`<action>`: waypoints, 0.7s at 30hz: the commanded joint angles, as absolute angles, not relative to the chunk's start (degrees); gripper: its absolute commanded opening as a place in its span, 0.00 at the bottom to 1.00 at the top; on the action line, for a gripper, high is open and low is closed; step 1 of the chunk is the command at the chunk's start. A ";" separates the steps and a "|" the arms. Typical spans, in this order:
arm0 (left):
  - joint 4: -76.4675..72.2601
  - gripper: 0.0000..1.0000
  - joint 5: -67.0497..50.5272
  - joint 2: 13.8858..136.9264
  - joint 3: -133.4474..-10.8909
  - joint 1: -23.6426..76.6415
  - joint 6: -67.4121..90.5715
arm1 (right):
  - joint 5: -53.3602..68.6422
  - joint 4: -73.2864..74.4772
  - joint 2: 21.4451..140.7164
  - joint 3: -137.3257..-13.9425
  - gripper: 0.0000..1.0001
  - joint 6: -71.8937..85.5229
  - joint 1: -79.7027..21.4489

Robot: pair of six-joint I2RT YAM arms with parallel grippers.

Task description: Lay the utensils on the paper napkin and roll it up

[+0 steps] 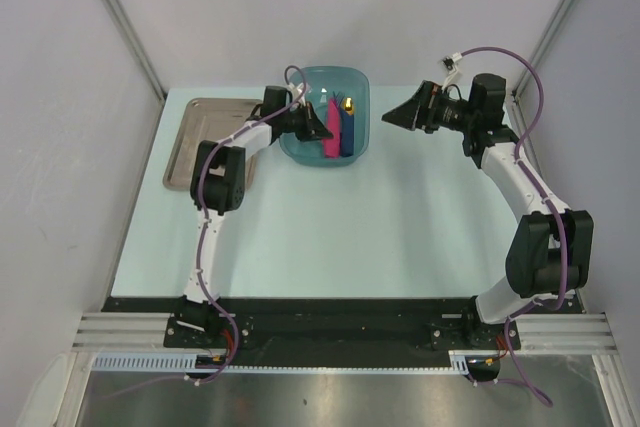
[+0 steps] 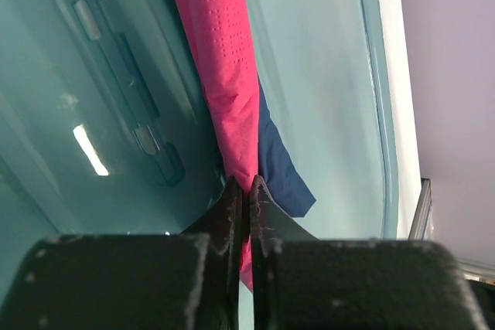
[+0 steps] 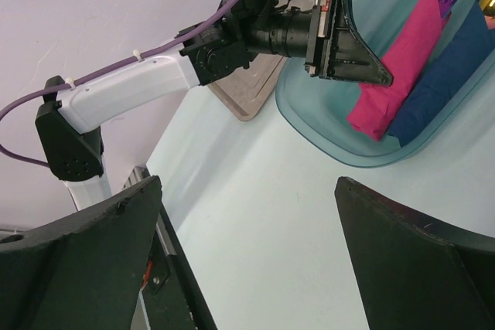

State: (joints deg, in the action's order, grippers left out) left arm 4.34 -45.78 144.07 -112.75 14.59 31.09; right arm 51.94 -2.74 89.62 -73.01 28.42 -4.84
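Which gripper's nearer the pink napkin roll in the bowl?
Left. Left gripper is shut on the end of the pink napkin roll inside the bowl; right gripper hangs open outside its right rim.

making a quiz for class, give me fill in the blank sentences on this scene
1. The pink napkin roll lies inside the teal ___.
2. The right end effector is ___.
3. The second roll beside it is dark ___.
4. The left end effector is ___ on the pink napkin roll.
Missing: bowl; open; blue; shut.
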 commanded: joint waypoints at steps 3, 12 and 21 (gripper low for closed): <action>1.84 0.00 -47.90 145.28 -117.07 14.24 32.70 | 52.65 -3.16 90.53 -75.41 1.00 29.00 -4.48; 7.19 0.09 -45.62 146.69 -119.26 14.33 31.56 | 53.09 -3.16 91.05 -75.59 1.00 29.27 -4.13; 12.74 0.35 -40.87 145.90 -120.58 14.41 27.78 | 53.35 -3.51 91.41 -75.85 1.00 29.97 -3.69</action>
